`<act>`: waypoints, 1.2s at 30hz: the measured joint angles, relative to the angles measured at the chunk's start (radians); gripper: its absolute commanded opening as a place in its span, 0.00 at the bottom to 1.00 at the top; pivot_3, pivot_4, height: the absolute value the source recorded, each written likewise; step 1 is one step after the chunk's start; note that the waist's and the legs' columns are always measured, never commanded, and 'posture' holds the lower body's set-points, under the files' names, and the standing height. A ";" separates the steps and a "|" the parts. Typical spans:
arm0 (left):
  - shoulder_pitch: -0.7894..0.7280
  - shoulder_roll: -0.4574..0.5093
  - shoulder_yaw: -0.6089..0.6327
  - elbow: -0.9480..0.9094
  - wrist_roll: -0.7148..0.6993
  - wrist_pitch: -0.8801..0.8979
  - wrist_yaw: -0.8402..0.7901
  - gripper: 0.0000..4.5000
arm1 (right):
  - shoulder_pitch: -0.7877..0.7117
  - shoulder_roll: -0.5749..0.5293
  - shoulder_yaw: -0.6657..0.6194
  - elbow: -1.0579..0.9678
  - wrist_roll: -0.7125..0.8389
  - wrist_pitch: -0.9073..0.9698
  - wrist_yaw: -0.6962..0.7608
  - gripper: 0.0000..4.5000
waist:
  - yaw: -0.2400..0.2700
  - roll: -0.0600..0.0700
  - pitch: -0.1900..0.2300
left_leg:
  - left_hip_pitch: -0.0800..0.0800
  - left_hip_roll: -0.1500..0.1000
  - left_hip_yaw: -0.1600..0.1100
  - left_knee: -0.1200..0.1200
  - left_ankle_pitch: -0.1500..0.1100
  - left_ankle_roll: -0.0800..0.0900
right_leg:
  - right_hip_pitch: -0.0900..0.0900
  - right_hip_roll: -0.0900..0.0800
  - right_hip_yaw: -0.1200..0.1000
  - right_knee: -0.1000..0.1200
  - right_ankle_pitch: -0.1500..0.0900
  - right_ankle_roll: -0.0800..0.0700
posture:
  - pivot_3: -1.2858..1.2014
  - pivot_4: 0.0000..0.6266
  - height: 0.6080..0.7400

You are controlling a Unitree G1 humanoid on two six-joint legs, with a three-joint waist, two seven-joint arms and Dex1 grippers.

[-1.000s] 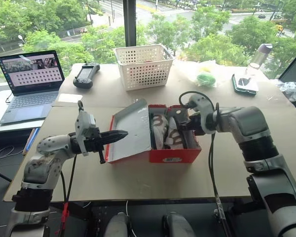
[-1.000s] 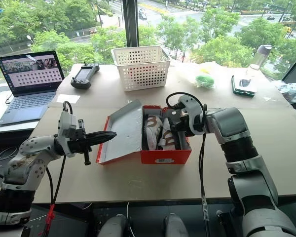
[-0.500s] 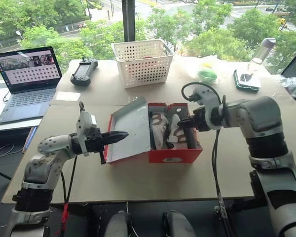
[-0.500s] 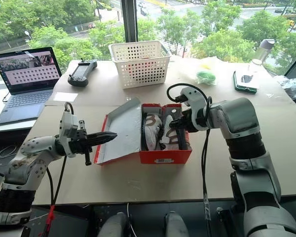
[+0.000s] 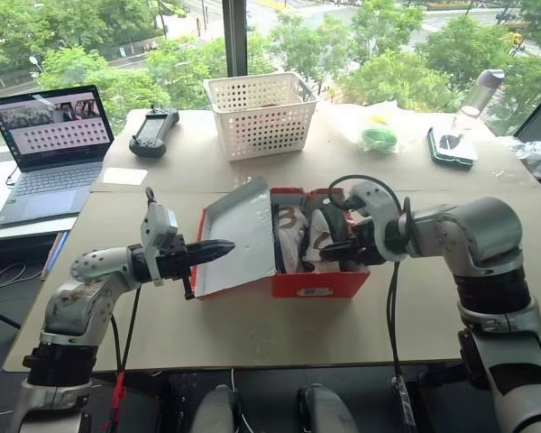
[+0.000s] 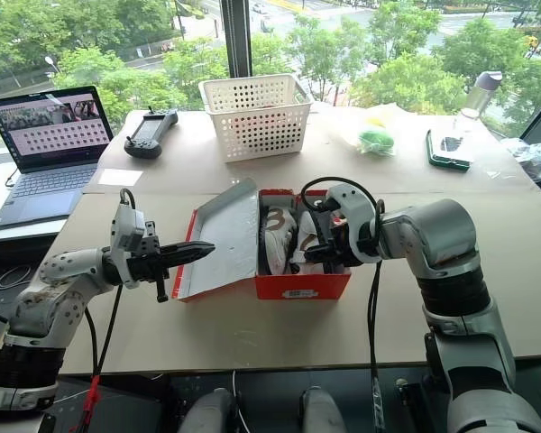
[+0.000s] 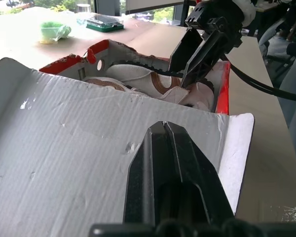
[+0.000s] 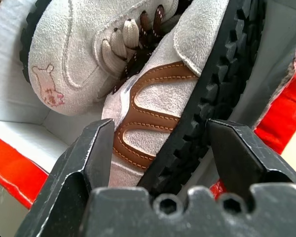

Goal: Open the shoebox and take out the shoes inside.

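Note:
The red shoebox (image 5: 317,285) lies open mid-table, its grey-white lid (image 5: 239,236) tilted up to the left. My left gripper (image 5: 224,246) is shut, and its tips (image 7: 164,124) rest against the inside of the lid. Two white shoes (image 5: 294,236) with brown accents lie in the box. The right-hand one (image 8: 153,98) is on its side with its dark treaded sole facing the box's right wall. My right gripper (image 5: 336,253) is open and reaches down into the box. In the right wrist view its fingers (image 8: 96,148) straddle that shoe, one by the suede side and one by the sole.
A white perforated basket (image 5: 262,113) stands behind the box. A laptop (image 5: 50,149) and a black controller (image 5: 155,133) are at the back left. A bag with something green (image 5: 377,137), a clear plastic container with a green base and a bottle (image 5: 482,90) sit at the back right.
My right gripper went from shut to open and drew back toward the near end of the box, settling over the right-hand shoe. The left gripper and lid have not moved.

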 measured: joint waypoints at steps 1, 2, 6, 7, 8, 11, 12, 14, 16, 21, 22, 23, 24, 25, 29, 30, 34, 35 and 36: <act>0.000 0.000 0.000 0.000 0.000 0.000 0.002 0.00 | 0.005 0.000 0.000 0.001 0.000 -0.010 -0.001 0.78 | 0.000 0.000 0.000 | 0.001 0.000 0.000 0.000 0.000 0.000 | 0.000 0.000 0.000 0.000 0.000 0.000 | 0.52 0.24 0.95; 0.000 0.000 0.000 0.000 0.000 0.000 0.003 0.00 | 0.009 0.000 0.002 0.005 -0.001 -0.021 -0.001 0.78 | 0.000 0.000 0.000 | 0.001 0.000 0.000 0.001 0.000 0.000 | 0.001 0.000 0.000 0.000 -0.001 -0.001 | 0.52 0.24 0.95; -0.002 -0.004 0.000 0.000 0.000 0.001 0.010 0.00 | 0.011 0.006 0.009 0.078 -0.003 -0.075 0.000 0.78 | -0.002 -0.001 0.000 | 0.007 0.001 0.000 0.002 0.000 0.000 | 0.007 0.000 0.001 0.000 -0.005 0.003 | 0.52 0.24 0.95; -0.002 -0.004 0.000 0.000 0.000 0.001 0.011 0.00 | 0.010 0.006 0.011 0.091 -0.003 -0.084 0.001 0.72 | -0.002 -0.001 0.000 | 0.008 0.001 0.000 0.002 0.000 0.000 | 0.008 0.000 0.000 0.000 -0.005 0.003 | 0.52 0.24 0.95; -0.002 -0.004 0.000 0.000 -0.001 0.001 0.012 0.00 | 0.009 0.007 0.013 0.104 -0.003 -0.093 0.001 0.66 | -0.002 -0.001 0.000 | 0.010 0.001 0.000 0.002 -0.003 -0.005 | 0.010 0.000 0.000 0.000 -0.004 0.003 | 0.52 0.24 0.95; -0.002 -0.004 0.000 -0.002 -0.001 0.004 0.017 0.00 | 0.003 0.007 0.020 0.140 -0.010 -0.113 0.000 0.48 | -0.001 -0.001 0.000 | 0.016 0.001 -0.001 0.002 -0.005 -0.008 | 0.015 -0.001 0.000 0.000 -0.004 0.003 | 0.52 0.24 0.95; -0.003 -0.004 0.001 -0.004 -0.001 0.007 0.018 0.00 | 0.000 0.007 0.022 0.149 -0.010 -0.117 0.000 0.41 | -0.001 -0.001 0.000 | 0.016 0.002 -0.001 0.002 -0.005 -0.009 | 0.015 -0.001 0.000 -0.001 -0.004 0.003 | 0.52 0.24 0.95; -0.003 -0.004 0.001 -0.008 -0.002 0.013 0.019 0.00 | -0.004 0.007 0.025 0.160 -0.010 -0.122 0.002 0.28 | -0.001 -0.001 0.000 | 0.016 0.002 -0.001 0.002 -0.005 -0.009 | 0.015 -0.001 0.000 -0.001 -0.004 0.003 | 0.52 0.24 0.95; -0.003 -0.004 0.001 -0.011 -0.002 0.019 0.020 0.00 | -0.004 0.007 0.028 0.161 -0.010 -0.126 0.003 0.16 | -0.003 -0.001 0.000 | 0.015 0.002 0.000 0.002 -0.005 -0.009 | 0.015 -0.001 0.000 -0.001 -0.004 0.003 | 0.52 0.24 0.95; -0.007 -0.005 0.001 -0.017 -0.002 0.020 0.023 0.00 | -0.004 0.006 0.029 0.164 -0.010 -0.132 0.004 0.12 | -0.005 -0.001 0.000 | 0.015 0.002 -0.001 0.002 -0.005 -0.009 | 0.015 0.000 0.000 -0.001 -0.005 0.003 | 0.52 0.24 0.95; -0.008 -0.005 0.001 -0.017 -0.002 0.020 0.023 0.00 | -0.005 0.006 0.029 0.168 -0.010 -0.135 0.005 0.12 | -0.005 -0.001 0.000 | 0.015 0.002 -0.001 0.002 -0.005 -0.009 | 0.015 -0.001 0.000 -0.001 -0.005 0.003 | 0.52 0.24 0.95; -0.009 -0.005 0.001 -0.017 -0.002 0.020 0.023 0.00 | -0.009 0.005 0.030 0.176 -0.010 -0.141 0.005 0.12 | -0.005 -0.001 0.000 | 0.015 0.002 0.000 0.002 -0.005 -0.009 | 0.015 -0.001 0.000 -0.001 -0.005 0.003 | 0.52 0.24 0.95; -0.009 -0.006 0.001 -0.017 -0.002 0.020 0.023 0.00 | -0.012 0.005 0.030 0.179 -0.010 -0.146 0.005 0.12 | -0.005 -0.001 0.000 | 0.015 0.002 0.000 0.002 -0.005 -0.009 | 0.015 -0.001 0.000 -0.001 -0.005 0.003 | 0.52 0.24 0.95; -0.009 -0.006 0.001 -0.017 -0.001 0.020 0.023 0.00 | -0.020 0.004 0.034 0.180 -0.010 -0.152 0.005 0.12 | -0.005 -0.001 0.000 | 0.016 0.002 0.000 0.002 -0.005 -0.009 | 0.015 -0.001 0.000 -0.001 -0.005 0.003 | 0.52 0.24 0.95; -0.009 -0.007 0.001 -0.017 -0.001 0.020 0.022 0.00 | -0.057 0.000 0.038 0.198 -0.010 -0.155 0.003 0.12 | -0.005 0.002 0.001 | 0.013 0.002 0.000 0.001 -0.005 -0.009 | 0.011 -0.003 0.000 -0.001 -0.004 0.003 | 0.52 0.24 0.95; -0.009 -0.007 0.001 -0.017 -0.001 0.020 0.021 0.00 | -0.080 -0.002 0.038 0.197 -0.010 -0.154 0.002 0.12 | -0.005 0.003 0.002 | 0.008 0.001 0.001 0.001 -0.005 -0.009 | 0.005 -0.003 0.001 -0.001 -0.003 0.003 | 0.52 0.24 0.95; -0.010 -0.007 0.000 -0.017 -0.001 0.020 0.020 0.00 | -0.148 -0.009 0.017 0.177 -0.010 -0.138 -0.014 0.12 | -0.001 0.003 0.003 | -0.001 0.001 0.001 0.001 0.000 0.000 | -0.003 0.000 0.000 0.001 0.002 -0.002 | 0.52 0.24 0.95; -0.014 -0.007 0.000 -0.016 -0.001 0.020 0.019 0.00 | -0.157 -0.009 -0.001 0.170 -0.010 -0.130 -0.025 0.12 | -0.001 0.003 0.003 | -0.001 0.001 0.001 -0.002 0.000 0.000 | -0.003 0.000 0.000 0.000 0.001 0.000 | 0.52 0.24 0.95; -0.017 -0.007 0.000 -0.016 -0.001 0.020 0.019 0.00 | -0.160 -0.005 -0.013 0.165 -0.010 -0.121 -0.036 0.12 | 0.000 0.003 0.003 | -0.001 0.000 0.001 -0.003 0.000 -0.001 | -0.003 0.000 0.000 0.000 0.001 0.000 | 0.52 0.24 0.95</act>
